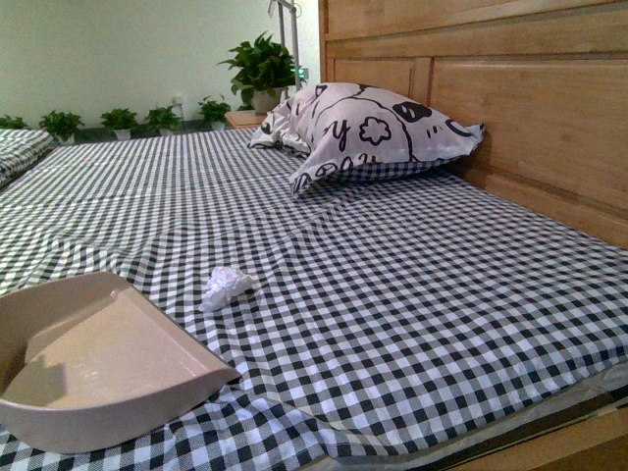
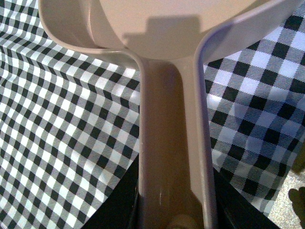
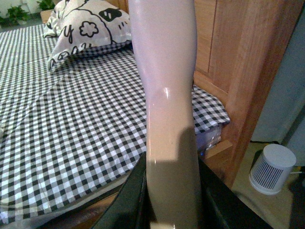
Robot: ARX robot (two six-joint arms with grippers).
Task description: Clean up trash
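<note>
The trash (image 1: 227, 287), a small crumpled white paper wad, lies on the black-and-white checked bedsheet (image 1: 412, 294) near the front left. Just to its lower left rests the beige dustpan (image 1: 88, 363), mouth turned toward the wad, a short gap between them. In the left wrist view my left gripper (image 2: 174, 210) is shut on the dustpan handle (image 2: 171, 143), with the pan's bowl (image 2: 162, 24) beyond. My right gripper (image 3: 171, 205) is shut on the beige brush handle (image 3: 167, 86), held off the bed's right side; the bristles are out of view. Neither arm shows in the front view.
A patterned black-and-white pillow (image 1: 368, 128) leans at the wooden headboard (image 1: 530, 108). Potted plants (image 1: 260, 64) line the far wall. Beside the bed on the floor stands a small white round device (image 3: 271, 168). The bed's wooden edge (image 1: 549, 446) runs at the lower right.
</note>
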